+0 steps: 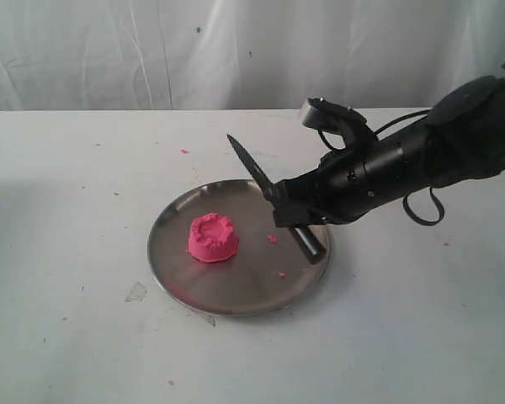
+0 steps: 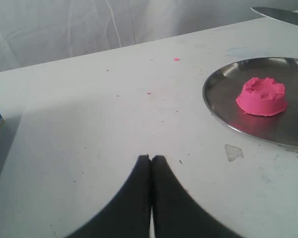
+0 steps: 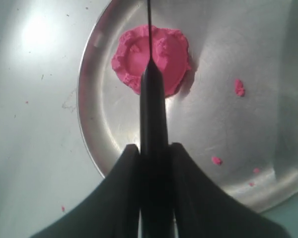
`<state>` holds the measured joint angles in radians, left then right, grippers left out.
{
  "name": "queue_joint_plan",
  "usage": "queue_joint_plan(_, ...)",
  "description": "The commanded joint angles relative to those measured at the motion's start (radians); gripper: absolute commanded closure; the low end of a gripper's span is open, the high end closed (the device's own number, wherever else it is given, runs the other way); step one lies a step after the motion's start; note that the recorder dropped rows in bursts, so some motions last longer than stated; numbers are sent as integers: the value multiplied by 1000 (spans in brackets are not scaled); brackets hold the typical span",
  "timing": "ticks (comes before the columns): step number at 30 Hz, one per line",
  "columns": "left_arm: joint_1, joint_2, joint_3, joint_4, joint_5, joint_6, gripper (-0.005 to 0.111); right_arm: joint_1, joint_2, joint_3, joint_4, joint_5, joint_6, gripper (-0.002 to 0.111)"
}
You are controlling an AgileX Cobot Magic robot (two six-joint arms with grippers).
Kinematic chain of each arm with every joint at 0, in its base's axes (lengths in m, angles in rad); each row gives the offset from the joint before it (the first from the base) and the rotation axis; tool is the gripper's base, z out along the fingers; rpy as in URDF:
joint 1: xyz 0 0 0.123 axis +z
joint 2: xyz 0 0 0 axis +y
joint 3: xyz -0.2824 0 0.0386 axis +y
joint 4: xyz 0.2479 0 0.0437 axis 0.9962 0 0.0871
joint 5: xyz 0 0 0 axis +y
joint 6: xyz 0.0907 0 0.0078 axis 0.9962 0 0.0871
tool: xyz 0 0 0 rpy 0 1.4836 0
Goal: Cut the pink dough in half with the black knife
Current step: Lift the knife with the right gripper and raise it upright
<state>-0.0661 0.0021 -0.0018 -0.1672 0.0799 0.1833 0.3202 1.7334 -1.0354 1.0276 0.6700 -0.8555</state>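
Clamp firmly with the right gripper (image 3: 154, 148), jaws closed on the black knife (image 3: 150, 94); line the upturned blade across the pink dough (image 1: 212, 237), whole on the plate (image 1: 244, 290); level; press straight down; rest the left gripper (image 2: 151, 159), pinched shut, aside.

Exterior cam: raised, mid-range, looking down across the table (image 1: 67, 337) toward the curtain (image 1: 109, 50). Left wrist cam low, farther off, probably side-on; right wrist cam close, straight above. All share plate (image 1: 236, 290), pink dough (image 1: 212, 238), black knife (image 1: 248, 164).
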Motion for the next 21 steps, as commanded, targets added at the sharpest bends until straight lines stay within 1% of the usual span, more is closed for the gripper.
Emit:
queue_joint_plan(1, 4, -2, 2, -10, -3, 0, 107, -3, -87, 5, -143, -1, 102, 101)
queue_joint_plan(6, 4, -2, 2, -10, -3, 0, 107, -3, -178, 29, -221, 3, 149, 101)
queue_joint_plan(12, 4, -2, 2, -10, -3, 0, 107, -3, -266, 90, -222, -5, 162, 102)
queue_joint_plan(14, 4, -2, 2, -10, -3, 0, 107, -3, -278, 123, -220, -12, 162, 105)
queue_joint_plan(15, 4, -2, 2, -10, -3, 0, 107, -3, -287, 143, -218, -18, 158, 108)
queue_joint_plan(21, 4, -2, 2, -10, -3, 0, 107, -3, -394, 238, -211, -14, 163, 108)
